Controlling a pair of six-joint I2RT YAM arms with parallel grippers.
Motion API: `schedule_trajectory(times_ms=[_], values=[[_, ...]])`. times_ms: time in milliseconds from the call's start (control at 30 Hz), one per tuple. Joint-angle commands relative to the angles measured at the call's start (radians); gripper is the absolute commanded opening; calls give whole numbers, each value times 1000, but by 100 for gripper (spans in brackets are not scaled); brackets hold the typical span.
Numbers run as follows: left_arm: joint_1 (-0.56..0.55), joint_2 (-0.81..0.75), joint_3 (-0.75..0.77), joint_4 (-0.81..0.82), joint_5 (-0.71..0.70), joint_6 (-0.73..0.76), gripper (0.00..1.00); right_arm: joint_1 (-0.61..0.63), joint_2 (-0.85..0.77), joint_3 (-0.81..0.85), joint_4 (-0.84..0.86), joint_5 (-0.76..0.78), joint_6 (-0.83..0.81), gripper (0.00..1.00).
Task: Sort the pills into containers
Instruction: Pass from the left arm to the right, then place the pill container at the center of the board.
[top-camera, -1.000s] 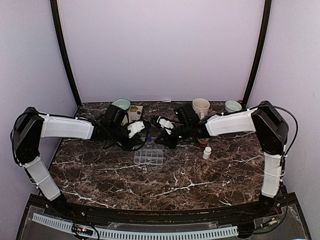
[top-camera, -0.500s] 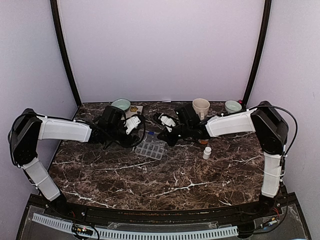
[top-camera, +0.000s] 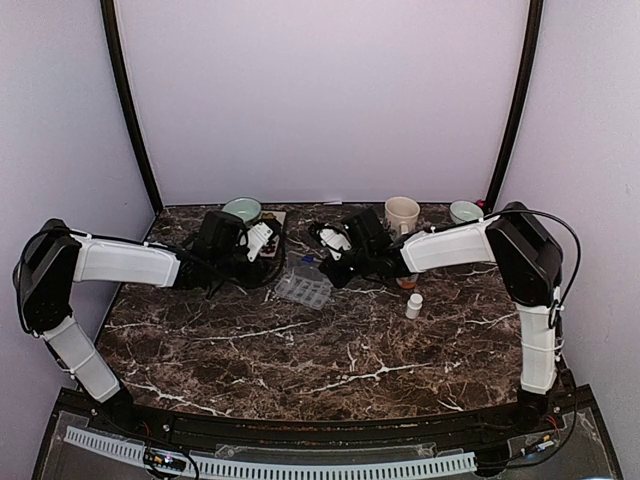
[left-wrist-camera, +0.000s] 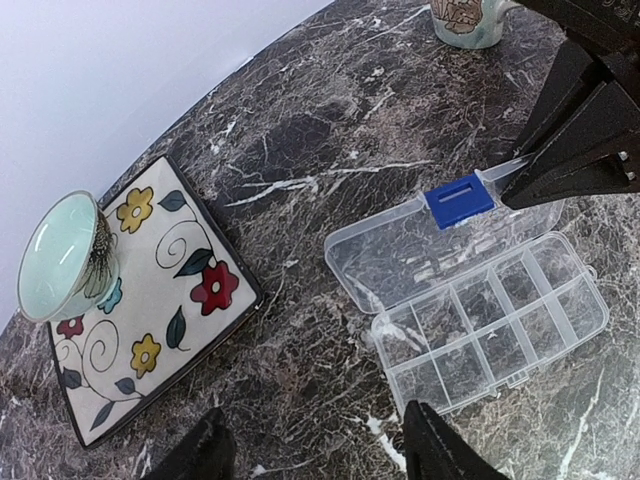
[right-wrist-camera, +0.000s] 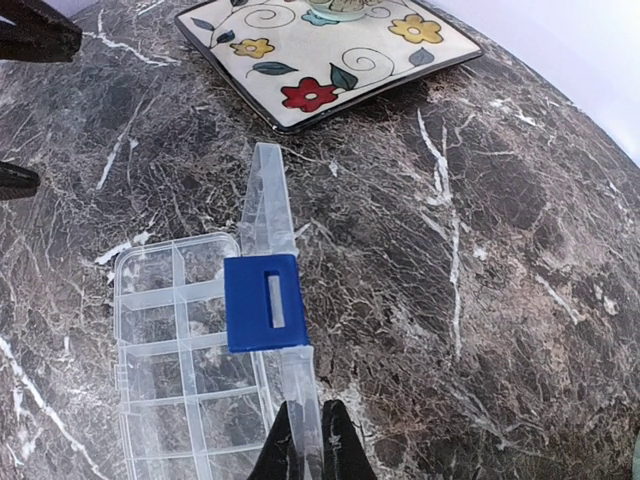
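The clear pill organizer (top-camera: 303, 291) lies on the marble with its containers (left-wrist-camera: 500, 325) uncovered, and the cells that show look bare. Its hinged lid (left-wrist-camera: 400, 255) is swung up and back, blue latch (right-wrist-camera: 263, 302) at the free edge. My right gripper (right-wrist-camera: 308, 440) is shut on that lid edge just beside the latch; in the top view the right gripper (top-camera: 318, 268) sits at the organizer's far side. My left gripper (left-wrist-camera: 318, 450) hovers open to the left of the box, nothing between its fingers (left-wrist-camera: 432, 445). The pills are out of view.
A flowered square plate (left-wrist-camera: 150, 290) with a mint bowl (left-wrist-camera: 60, 255) on it lies left of the organizer. A cream mug (top-camera: 402, 212) and a mint cup (top-camera: 465, 212) stand at the back. An orange bottle (top-camera: 408, 282) and a small white bottle (top-camera: 413, 306) stand right of the box.
My left gripper let go, opened and pulled back to the left. The right gripper moved the open lid toward the back, and the organizer slid a little farther back.
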Motion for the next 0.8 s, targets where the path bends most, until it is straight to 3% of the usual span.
schedule_trajectory(times_ms=[0, 633, 767], values=[[-3, -28, -26, 27, 0, -48, 60, -8, -4, -25, 40, 54, 53, 0], [-19, -46, -70, 34, 34, -194, 61, 3, -133, -184, 184, 63, 139, 14], [-20, -43, -72, 38, 61, -230, 66, 8, -141, -202, 200, 73, 146, 16]])
